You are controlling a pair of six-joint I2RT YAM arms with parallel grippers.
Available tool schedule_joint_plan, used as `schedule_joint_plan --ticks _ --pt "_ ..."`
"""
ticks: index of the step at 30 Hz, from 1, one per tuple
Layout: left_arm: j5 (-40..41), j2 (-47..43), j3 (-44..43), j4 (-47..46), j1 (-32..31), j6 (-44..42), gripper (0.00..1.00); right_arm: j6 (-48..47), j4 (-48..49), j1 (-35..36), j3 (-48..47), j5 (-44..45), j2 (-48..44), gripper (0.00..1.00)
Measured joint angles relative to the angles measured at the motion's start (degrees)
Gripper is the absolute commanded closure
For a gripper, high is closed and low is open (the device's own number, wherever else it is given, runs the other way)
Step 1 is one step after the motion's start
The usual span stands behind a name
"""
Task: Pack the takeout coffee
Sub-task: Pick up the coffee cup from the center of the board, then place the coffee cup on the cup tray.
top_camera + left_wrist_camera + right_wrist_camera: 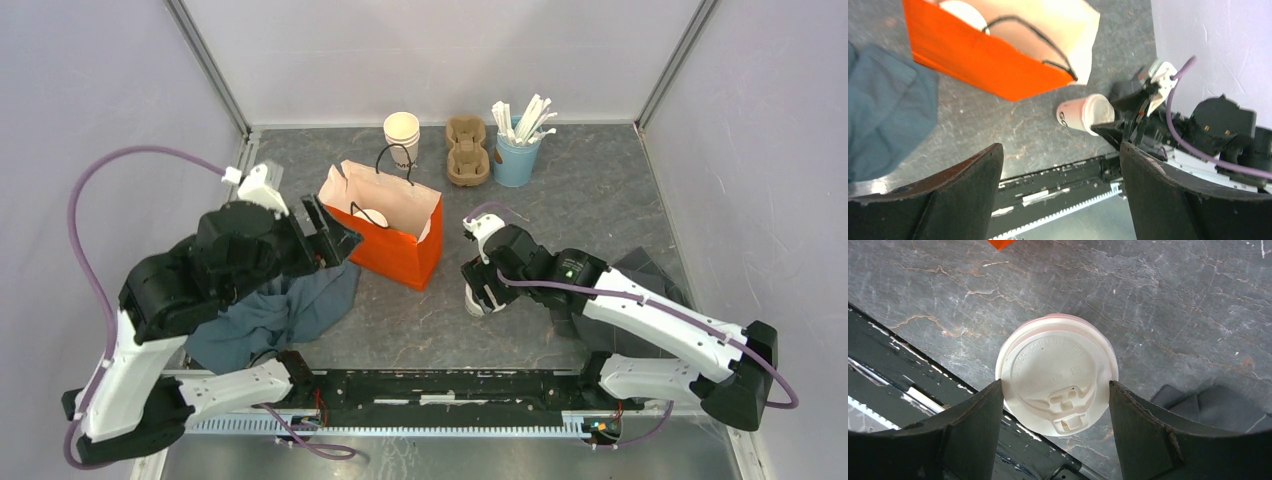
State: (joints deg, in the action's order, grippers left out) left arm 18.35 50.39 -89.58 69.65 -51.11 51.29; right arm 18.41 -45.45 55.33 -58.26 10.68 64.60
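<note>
Right pincer (1054,386): jaws wide astride lidded coffee cup (1057,365); grip we cannot tell. Cup stands outside orange paper bag (385,250), near its right. Other lidded cup (372,216) inside bag: we judge half packed. Left pincer (1060,150) agape, empty.

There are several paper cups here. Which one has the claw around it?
The lidded cup standing outside the orange bag, between the fingers of the right gripper. The other lidded cup sits inside the bag; the lidless stack stands at the back.
</note>
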Motion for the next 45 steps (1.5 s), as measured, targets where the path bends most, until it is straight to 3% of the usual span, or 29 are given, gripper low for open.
schedule_joint_plan --ticks 4,6,8,11,16,23,32,39,45 --pt "5.4 10.3 -13.8 5.4 0.2 -4.2 0.07 -0.8 -1.0 -0.4 -0.1 0.9 0.0 0.24" --pt "6.4 16.8 -21.6 7.2 3.0 -8.3 0.11 -1.3 -1.4 -0.7 -0.5 1.2 0.0 0.24" --pt "2.1 22.8 -27.0 6.4 12.8 -13.8 0.15 -2.0 -2.1 -1.2 -1.2 1.4 0.0 0.24" --pt "-3.5 29.7 -28.0 5.1 27.3 -20.3 0.11 -3.1 -2.4 -1.9 -2.3 1.4 0.0 0.24" --pt "-8.0 37.6 -26.6 4.9 35.2 -27.3 0.1 -5.0 -3.3 -3.3 -4.7 1.1 0.1 0.24" --pt "-14.3 40.8 -23.8 -0.6 38.9 -30.2 0.15 -6.4 -3.3 -5.6 -6.5 -1.3 0.9 0.24" --pt "-21.0 46.3 -17.8 -9.2 39.7 -31.3 0.51 -8.3 -5.2 -6.6 -10.3 -2.7 1.0 0.24" --pt "-22.9 46.5 -16.1 -12.4 39.7 -32.2 0.64 -11.4 -6.7 -6.7 -18.1 -2.4 1.0 0.24" --pt "-25.1 46.0 -12.0 -15.8 39.7 -33.9 0.84 -13.7 -9.5 -6.7 -24.9 -2.5 3.5 0.24"
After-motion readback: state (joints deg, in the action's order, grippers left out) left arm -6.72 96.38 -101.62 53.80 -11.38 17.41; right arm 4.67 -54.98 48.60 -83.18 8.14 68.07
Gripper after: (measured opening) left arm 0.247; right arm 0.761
